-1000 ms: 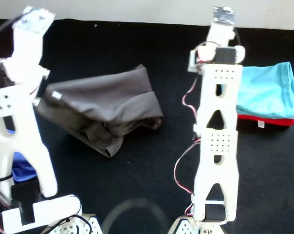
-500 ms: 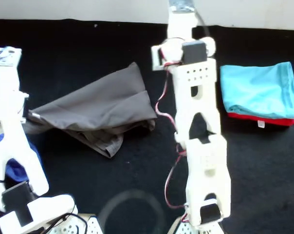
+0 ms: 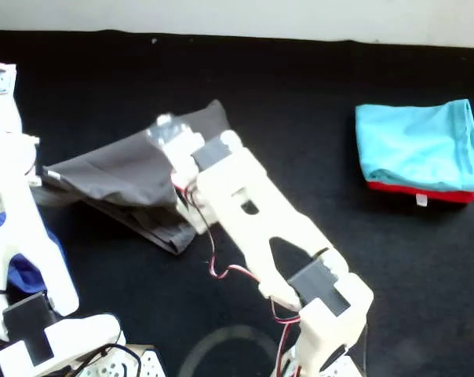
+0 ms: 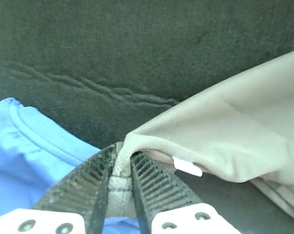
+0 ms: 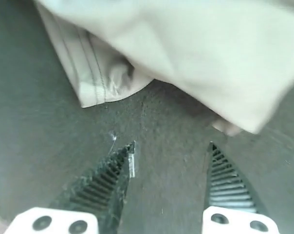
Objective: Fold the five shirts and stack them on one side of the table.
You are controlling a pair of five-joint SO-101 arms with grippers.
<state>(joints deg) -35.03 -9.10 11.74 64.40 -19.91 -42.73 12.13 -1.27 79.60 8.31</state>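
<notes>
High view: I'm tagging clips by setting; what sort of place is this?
Probably a robotics test bench: white left arm and right arm at a black table, a grey shirt, a turquoise shirt folded on a red shirt.

Bright even light; glare on white arm [image 3: 253,212]; shadows soft
</notes>
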